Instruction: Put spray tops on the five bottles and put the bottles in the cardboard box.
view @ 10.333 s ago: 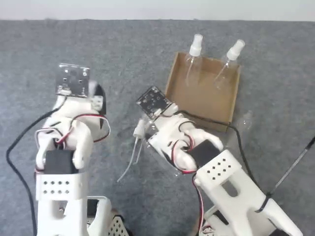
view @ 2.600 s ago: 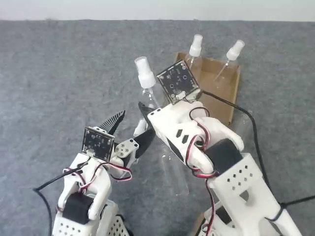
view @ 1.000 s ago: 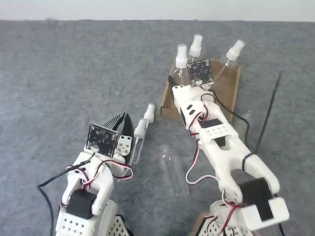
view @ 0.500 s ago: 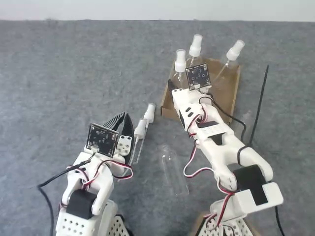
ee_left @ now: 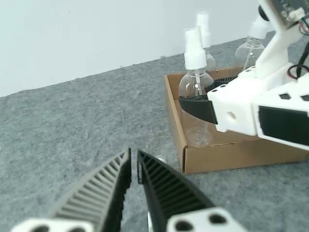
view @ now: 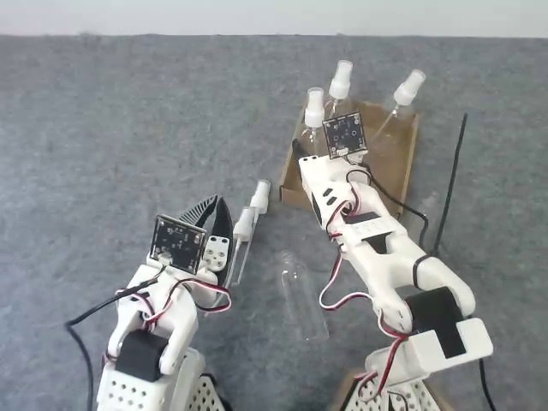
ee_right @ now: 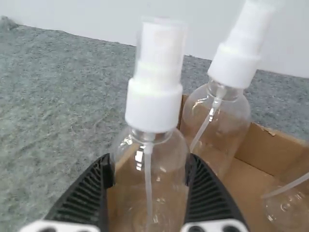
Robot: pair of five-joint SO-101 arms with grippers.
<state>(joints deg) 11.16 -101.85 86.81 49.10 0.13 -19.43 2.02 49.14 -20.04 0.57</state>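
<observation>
A clear bottle (view: 314,127) with a white spray top stands in the near left corner of the cardboard box (view: 402,184). My right gripper (view: 310,142) is shut on its body; the black fingers (ee_right: 99,186) press both sides of the bottle (ee_right: 150,159). Two more capped bottles (view: 341,86) (view: 408,90) stand at the back of the box. My left gripper (view: 218,205) is held well above the mat with its jaws shut on nothing (ee_left: 134,157). Two loose spray tops (view: 257,199) (view: 242,229) lie beside it. An uncapped bottle (view: 301,295) lies on its side between the arms.
Grey felt mat (view: 111,111) covers the table, with open room at the left and back. Another clear bottle (view: 430,208) lies just right of the box. The right arm's cable (view: 449,184) stands up near it. A pale wall (ee_left: 72,34) runs behind the table.
The right gripper has carried the capped bottle from mid-table into the box. The left arm drew back and its jaws closed. Over the last half second nothing moves.
</observation>
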